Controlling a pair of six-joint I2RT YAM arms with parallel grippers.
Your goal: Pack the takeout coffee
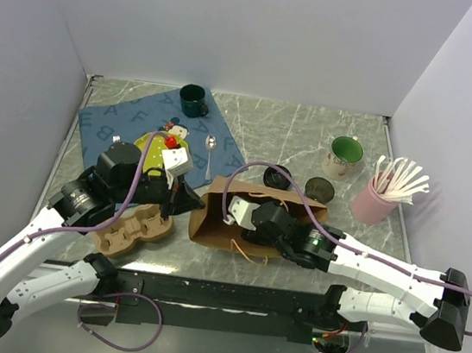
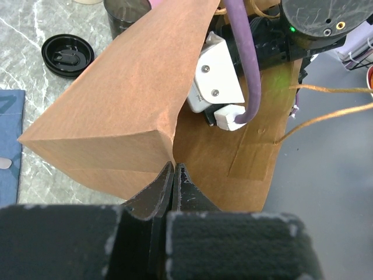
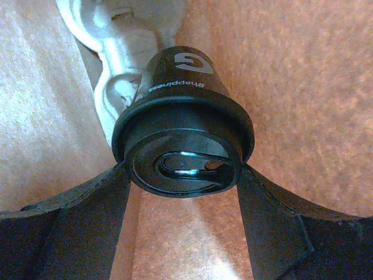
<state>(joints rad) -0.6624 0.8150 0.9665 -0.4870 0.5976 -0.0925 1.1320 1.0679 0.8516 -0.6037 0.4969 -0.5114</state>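
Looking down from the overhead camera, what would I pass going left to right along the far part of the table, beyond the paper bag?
dark green mug → spoon → loose black lid → white mug with green inside → pink cup of white sticks

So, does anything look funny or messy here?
The brown paper bag stands upright. Behind it a loose black lid sits on the table beside an open dark cup. Nothing looks spilled.
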